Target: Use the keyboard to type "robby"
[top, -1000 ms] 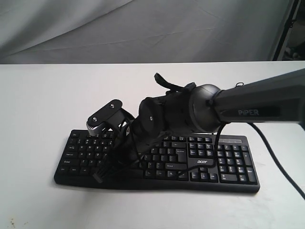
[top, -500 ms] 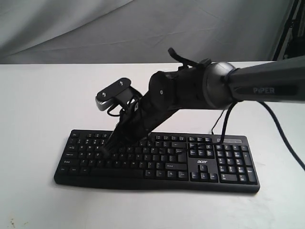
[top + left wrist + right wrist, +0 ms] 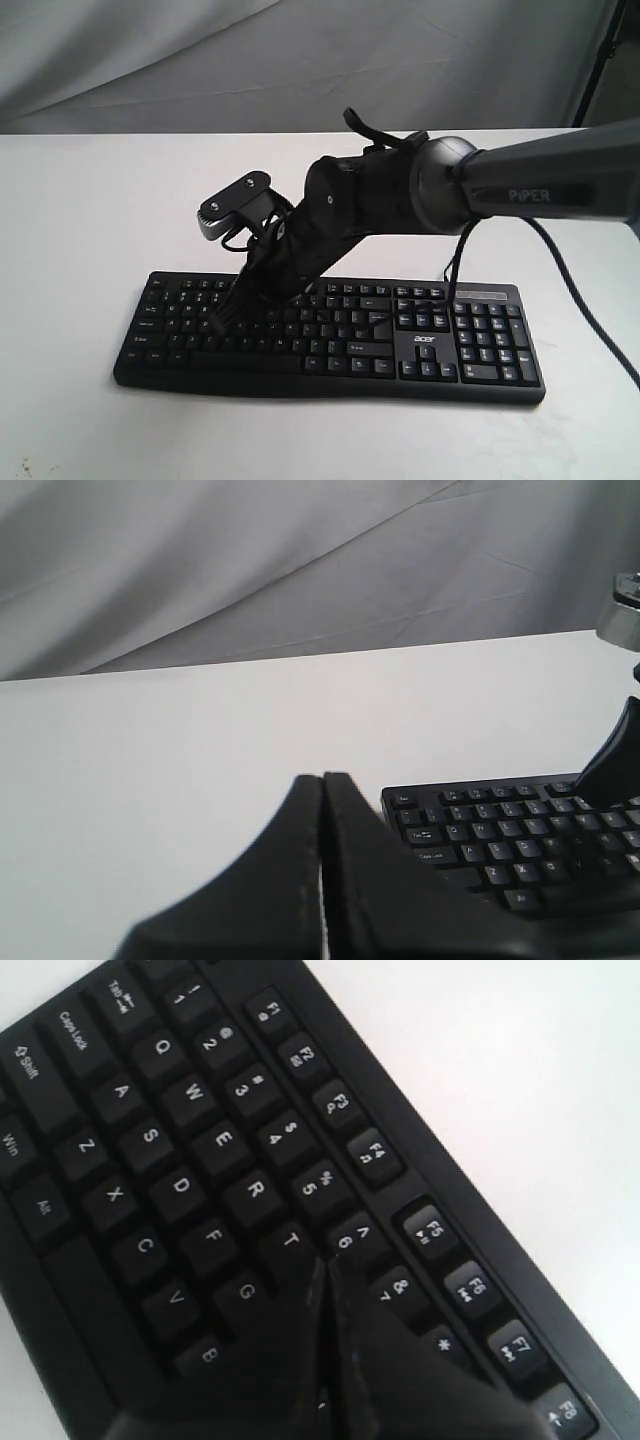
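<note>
exterior view: "acer" on keyboard (image 3: pixel 340 345), "piper" on right arm (image 3: pixel 540 185).

Lab-like test setup: white table (image 3: pixel 80 200), grey cloth backdrop (image 3: pixel 200 60).
</note>
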`<control>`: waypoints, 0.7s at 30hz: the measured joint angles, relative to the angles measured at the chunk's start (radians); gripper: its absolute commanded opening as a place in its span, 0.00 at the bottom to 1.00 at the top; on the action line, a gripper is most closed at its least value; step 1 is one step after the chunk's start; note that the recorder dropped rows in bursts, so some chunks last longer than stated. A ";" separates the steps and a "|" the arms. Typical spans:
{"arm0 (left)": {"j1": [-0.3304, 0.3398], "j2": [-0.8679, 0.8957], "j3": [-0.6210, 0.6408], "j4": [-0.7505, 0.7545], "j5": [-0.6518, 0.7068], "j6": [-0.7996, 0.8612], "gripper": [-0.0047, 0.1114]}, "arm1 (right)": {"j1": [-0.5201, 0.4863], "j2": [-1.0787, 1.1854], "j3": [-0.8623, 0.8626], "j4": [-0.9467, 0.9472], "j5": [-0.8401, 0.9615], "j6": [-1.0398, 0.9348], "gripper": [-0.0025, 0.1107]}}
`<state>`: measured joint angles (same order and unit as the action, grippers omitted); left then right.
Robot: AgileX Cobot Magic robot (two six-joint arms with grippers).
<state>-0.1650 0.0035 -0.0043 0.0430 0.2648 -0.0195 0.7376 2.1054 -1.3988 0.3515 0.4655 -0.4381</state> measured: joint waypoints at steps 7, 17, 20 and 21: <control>0.000 0.000 0.000 0.000 0.000 0.000 0.04 | 0.007 0.010 0.000 0.005 -0.015 0.000 0.02; 0.000 0.000 0.000 0.000 0.000 0.000 0.04 | 0.007 0.027 0.000 0.008 -0.029 0.000 0.02; 0.000 0.000 0.000 0.000 0.000 0.000 0.04 | 0.007 0.048 -0.002 0.010 -0.041 0.000 0.02; 0.000 0.000 0.000 0.000 0.000 0.000 0.04 | 0.007 0.048 -0.003 0.010 -0.041 0.000 0.02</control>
<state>-0.1650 0.0035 -0.0043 0.0430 0.2648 -0.0195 0.7442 2.1537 -1.4022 0.3615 0.4248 -0.4381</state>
